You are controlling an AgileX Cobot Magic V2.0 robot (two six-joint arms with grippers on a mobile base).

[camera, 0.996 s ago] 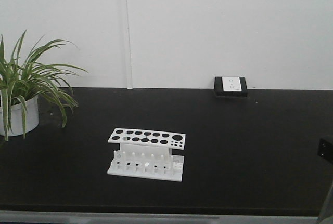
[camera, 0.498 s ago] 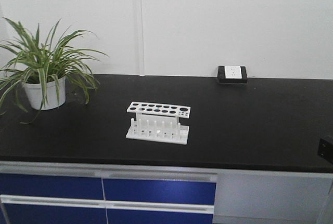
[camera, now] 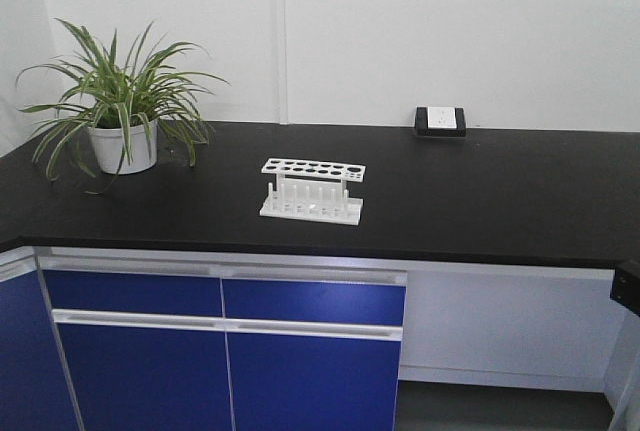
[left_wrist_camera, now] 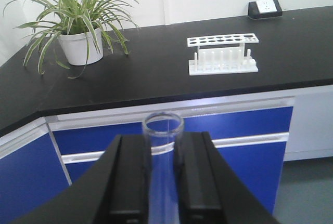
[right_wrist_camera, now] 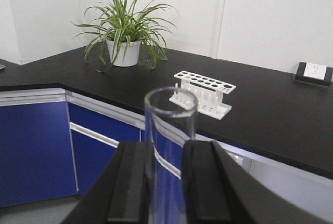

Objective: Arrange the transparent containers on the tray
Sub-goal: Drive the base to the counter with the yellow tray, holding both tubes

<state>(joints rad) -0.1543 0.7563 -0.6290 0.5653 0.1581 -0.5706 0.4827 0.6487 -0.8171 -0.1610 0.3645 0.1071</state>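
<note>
A test tube is held upright, clamped in the left gripper, and a second tube likewise in the right gripper, white rack well ahead of both; carry step judged in hand, tray unseen, to be located next

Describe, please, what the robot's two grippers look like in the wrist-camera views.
The left gripper and the right gripper look alike. Each has two matte black, blocky fingers with flat inner faces, widening below into a rounded black body. No cables, markings or labels show on either.
</note>
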